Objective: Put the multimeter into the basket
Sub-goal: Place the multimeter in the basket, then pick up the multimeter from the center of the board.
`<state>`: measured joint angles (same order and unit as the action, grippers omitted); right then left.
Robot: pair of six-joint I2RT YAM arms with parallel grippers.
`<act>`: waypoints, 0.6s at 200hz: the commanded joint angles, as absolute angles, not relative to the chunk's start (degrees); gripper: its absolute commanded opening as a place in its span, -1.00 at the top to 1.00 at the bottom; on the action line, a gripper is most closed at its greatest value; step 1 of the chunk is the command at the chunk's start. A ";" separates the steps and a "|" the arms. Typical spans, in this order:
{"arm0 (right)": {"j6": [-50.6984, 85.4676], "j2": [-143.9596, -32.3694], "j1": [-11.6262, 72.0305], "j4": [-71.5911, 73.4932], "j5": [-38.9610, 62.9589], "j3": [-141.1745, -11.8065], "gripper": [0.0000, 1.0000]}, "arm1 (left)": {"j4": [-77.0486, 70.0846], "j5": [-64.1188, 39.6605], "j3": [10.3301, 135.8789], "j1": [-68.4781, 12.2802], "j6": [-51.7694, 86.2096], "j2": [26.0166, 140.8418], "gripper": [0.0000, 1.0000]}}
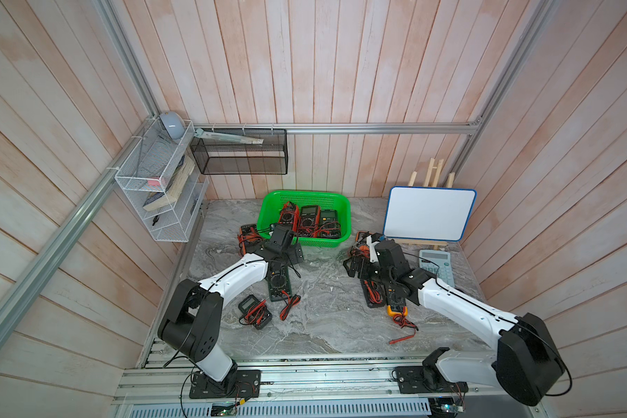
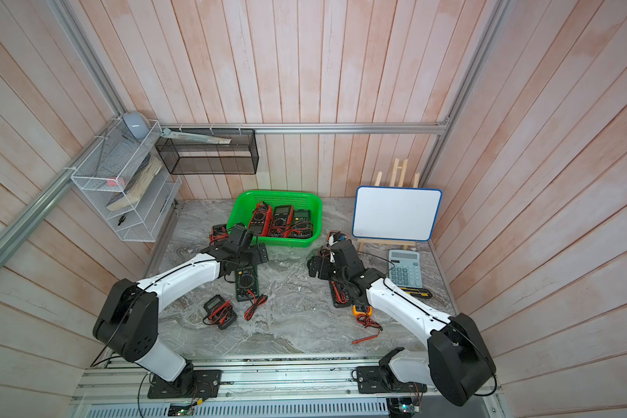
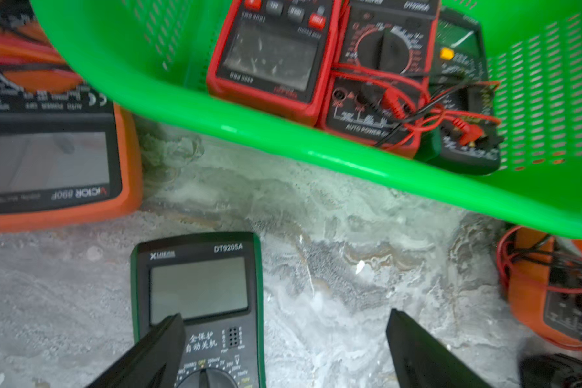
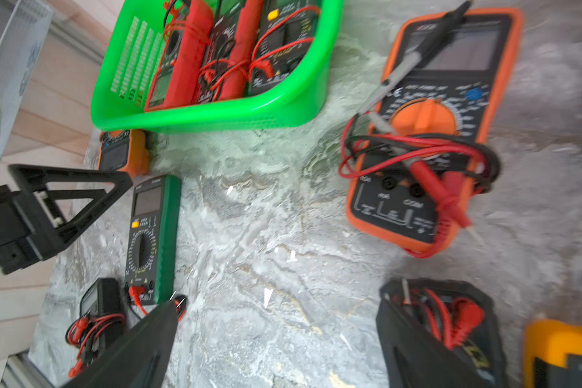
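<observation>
The green basket stands at the back of the marble table with three multimeters inside. Several more lie loose around it. A green multimeter lies under my left gripper, which hangs open just above its display with one finger over the case. An orange multimeter wrapped in leads lies ahead of my right gripper. That gripper is open over bare table, beside a black multimeter.
Another orange multimeter lies left of the basket, a small black one near the front left and a yellow multimeter under the right arm. A whiteboard on an easel and a calculator stand at the right.
</observation>
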<state>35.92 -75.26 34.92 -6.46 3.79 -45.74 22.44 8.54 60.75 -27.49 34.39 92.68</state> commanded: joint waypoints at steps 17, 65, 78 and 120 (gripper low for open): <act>36.37 -78.94 37.48 -2.37 6.83 -48.50 -0.97 | 25.63 6.82 56.13 -27.38 37.99 88.97 -0.99; 35.96 -81.24 37.46 -0.52 8.81 -49.96 -0.97 | 26.79 6.02 53.09 -28.05 40.23 88.26 -0.99; 36.08 -81.76 37.44 0.01 9.70 -50.26 -0.96 | 27.18 6.27 52.68 -28.40 40.43 88.64 -0.99; 36.39 -83.05 37.74 1.65 11.29 -50.61 -0.97 | 27.98 8.47 51.95 -28.92 40.68 89.69 -0.99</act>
